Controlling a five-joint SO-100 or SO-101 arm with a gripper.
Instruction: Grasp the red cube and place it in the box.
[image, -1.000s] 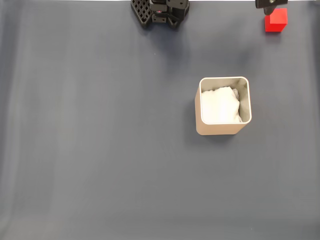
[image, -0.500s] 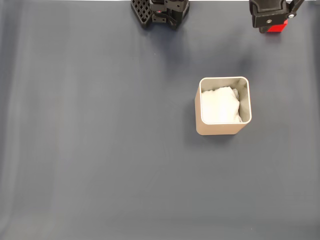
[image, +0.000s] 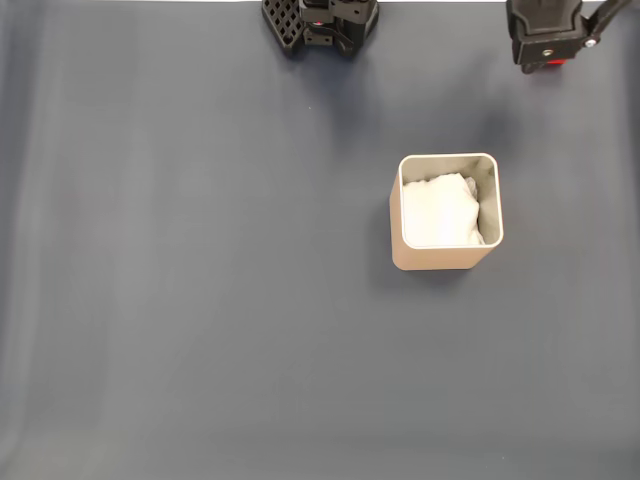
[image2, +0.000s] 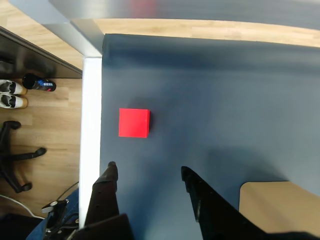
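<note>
Wrist view: gripper (image2: 147, 170) enters from the bottom edge, jaws spread apart with nothing between them, both black fingers (image2: 107, 187) above the dark blue-grey mat (image2: 225, 115). The red cube (image2: 134, 122) lies flat on the mat ahead of the fingertips, clear of both, near the mat's left edge in this view, just beside the white table strip (image2: 91, 110). Wooden floor (image2: 45, 125) lies beyond it, with a chair base (image2: 17, 157) and a small dark bottle (image2: 39, 83) on it. A beige corner of the box (image2: 267, 202) shows at lower right, well apart from the cube. Fixed view: the arm's wrist housing (image: 545, 35) sits at the top right edge, covering nearly all of the cube; only a thin red sliver (image: 556, 63) shows under it. The box (image: 445, 258) stands upright near mid-mat, below and left of the housing, white padding (image: 440, 212) inside, no cube in it. Arm base (image: 320, 22) at top centre.
</note>
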